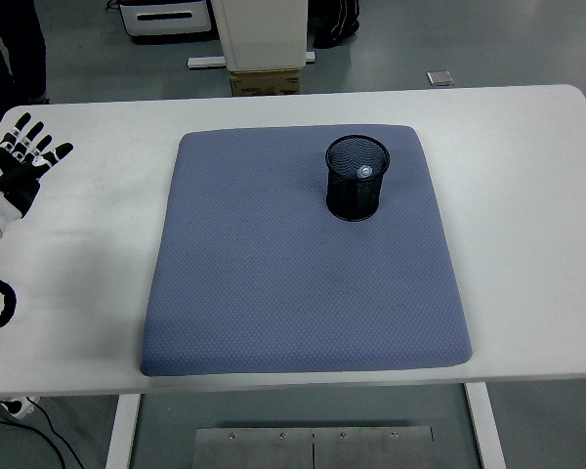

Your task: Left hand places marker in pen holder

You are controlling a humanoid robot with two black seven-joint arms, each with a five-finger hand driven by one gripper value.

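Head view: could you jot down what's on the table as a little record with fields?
table: white
mat: blue-grey pad across the middle of the table
pen holder: black mesh cup, upright on the mat's far right part
marker: only its light-coloured tip shows inside the pen holder
left hand: at the table's left edge, fingers spread, holding nothing
right hand: not in view

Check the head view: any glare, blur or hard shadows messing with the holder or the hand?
Head view: sharp throughout, lighting even and diffuse. No glare on the white table. The mesh pen holder casts only a faint shadow on the blue mat. The left hand is crisp, cropped at the left edge.
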